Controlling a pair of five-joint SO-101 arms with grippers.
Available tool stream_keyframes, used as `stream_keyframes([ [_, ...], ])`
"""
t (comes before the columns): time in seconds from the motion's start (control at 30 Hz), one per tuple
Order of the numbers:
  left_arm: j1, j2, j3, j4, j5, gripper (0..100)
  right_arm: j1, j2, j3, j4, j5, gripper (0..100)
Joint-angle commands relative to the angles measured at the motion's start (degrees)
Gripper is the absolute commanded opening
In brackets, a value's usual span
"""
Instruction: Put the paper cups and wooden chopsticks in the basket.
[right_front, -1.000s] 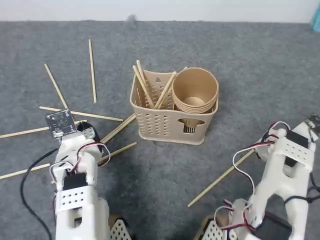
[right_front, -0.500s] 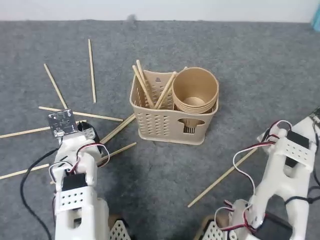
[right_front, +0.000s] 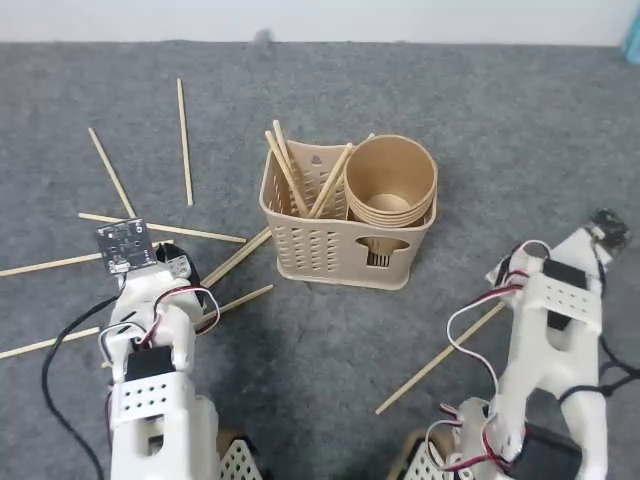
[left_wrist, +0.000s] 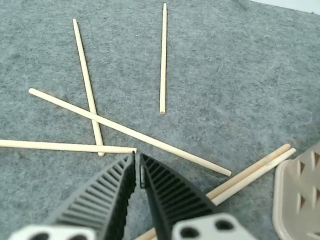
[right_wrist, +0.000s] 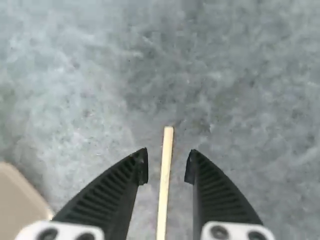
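Grey carpet (right_front: 480, 90) covers the table. Since a second ago the right arm (right_front: 550, 320), at the near right, has swung left and a little farther out, so its wrist now sits over the upper end of the near chopstick (right_front: 440, 358). The left arm (right_front: 150, 330) has barely shifted, and the basket and the loose sticks lie as they did. The right gripper (right_wrist: 166, 162) points down at the carpet with its jaws apart, one on each side of that chopstick's far end, with a gap on both sides. The left gripper (left_wrist: 136, 159), at the near left, points forward and down at a slant, its jaws all but together with nothing between them. Its tips are just beside the end of a flat stick (left_wrist: 65, 146). Beyond them lie two crossed sticks (left_wrist: 95, 115), and a pair (left_wrist: 255, 170) lying side by side runs right toward the basket (right_front: 330, 245). The beige slotted basket stands upright mid-table. A nested stack of brown cups (right_front: 390, 180) fills its right part, and leaning chopsticks (right_front: 290, 170) stand in its left part. Farther left, a lone stick (right_front: 184, 140) lies on the carpet.
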Motion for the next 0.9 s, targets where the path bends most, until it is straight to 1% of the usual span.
stream_keyframes([
  [0.0,-0.4,-1.0,-0.3,-1.1,-0.5,1,-0.7,-0.1,3.0,-5.8,0.0,14.3],
  [0.07,-0.4,-1.0,-0.3,-1.1,-0.5,1,-0.5,-0.1,4.4,-8.6,1.8,14.3],
  [0.17,-0.4,-1.0,-0.3,-1.1,-0.5,1,-0.5,-0.1,5.6,-11.6,2.3,14.1],
  [0.37,-0.4,-1.0,-0.3,-1.1,-0.5,1,-0.7,0.2,5.7,-12.9,2.3,14.1],
  [0.63,-0.4,-1.0,-0.3,-1.1,-0.5,1,-0.6,11.5,0.5,-12.3,2.3,13.9],
  [0.7,-0.4,-1.0,-0.3,-1.1,-0.5,1,-0.5,13.4,-0.5,-12.3,2.3,10.7],
  [0.77,-0.4,-1.0,-0.3,-1.1,-0.5,1,-0.5,13.3,-0.8,-12.3,2.3,0.8],
  [0.8,-0.4,-1.0,-0.3,-1.1,-0.5,1,-0.5,12.8,-0.6,-12.2,2.3,0.3],
  [0.83,-0.4,-1.0,-0.3,-1.1,-0.5,1,-0.4,12.1,-0.4,-11.7,2.3,2.6],
  [0.87,-0.4,-1.0,-0.3,-1.1,-0.5,1,-0.4,11.2,-0.4,-10.3,2.3,1.7],
])
